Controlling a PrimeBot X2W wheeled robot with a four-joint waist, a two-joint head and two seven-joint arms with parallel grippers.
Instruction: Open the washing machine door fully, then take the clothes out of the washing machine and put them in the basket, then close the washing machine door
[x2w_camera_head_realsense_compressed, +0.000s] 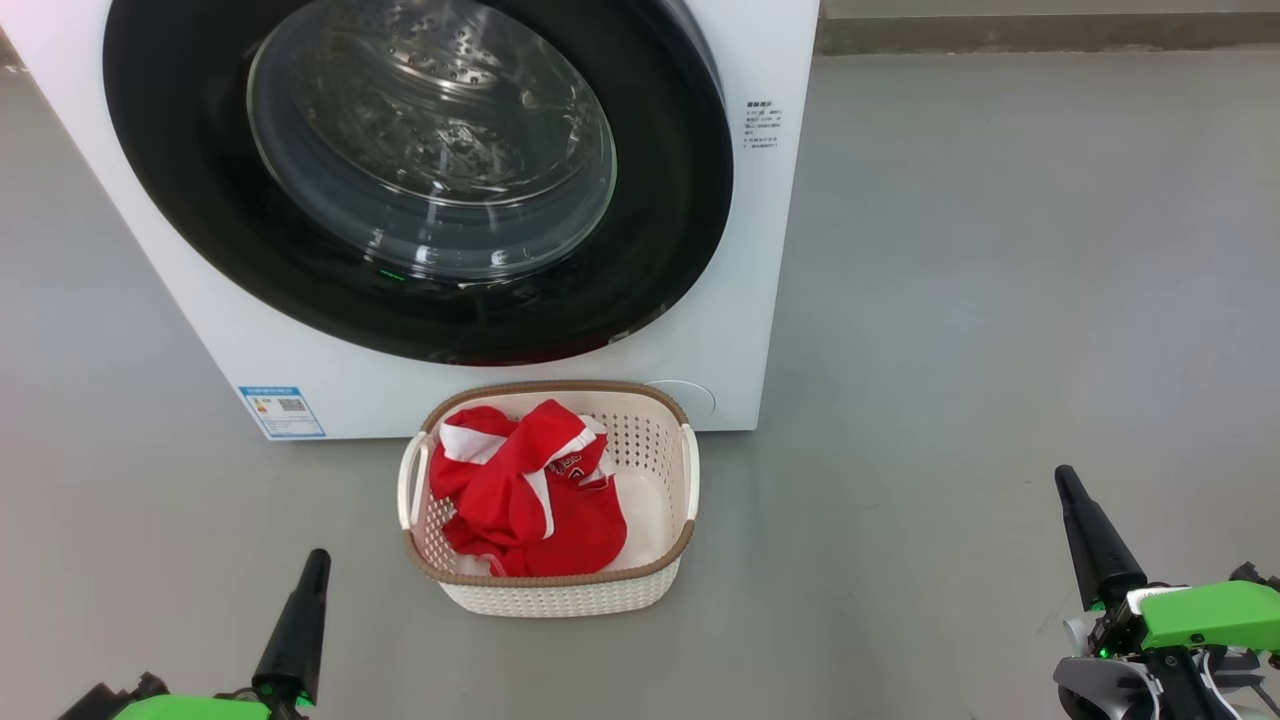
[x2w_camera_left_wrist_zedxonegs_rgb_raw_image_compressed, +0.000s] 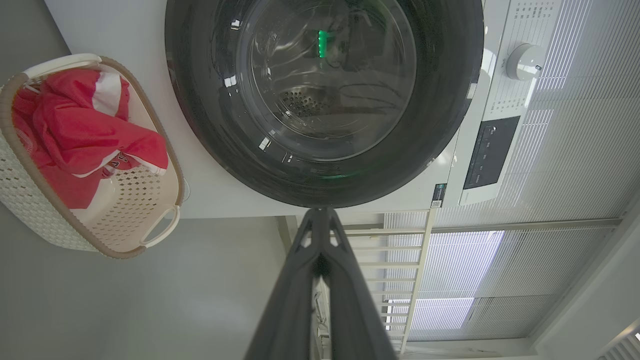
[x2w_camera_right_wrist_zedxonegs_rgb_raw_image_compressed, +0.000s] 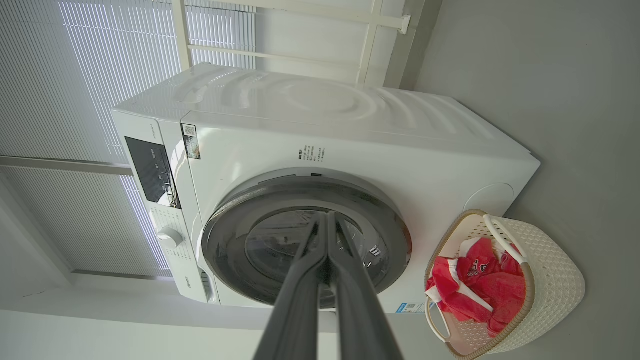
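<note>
washing machine (x2w_camera_head_realsense_compressed: 775, 260): white front-loader, upright on floor, blue label low on front | washing machine door (x2w_camera_head_realsense_compressed: 430, 140): glossy black rim, clear glass bowl, shut flush | basket (x2w_camera_head_realsense_compressed: 560, 590): cream, perforated, brown rim, upright just before machine | clothes (x2w_camera_head_realsense_compressed: 530, 495): red, white trim, crumpled inside basket, toward its left

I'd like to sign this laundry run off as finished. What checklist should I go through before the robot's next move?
1. Round glass door with glossy black rim flush against big white washing machine: ok.
2. Door latched: cannot tell.
3. Steel drum behind the glass, no fabric seen: ok.
4. Soft red garments with white trim inside cream perforated plastic basket: ok.
5. Left pincer and right pincer shut, empty, apart from door and basket: ok.
</note>
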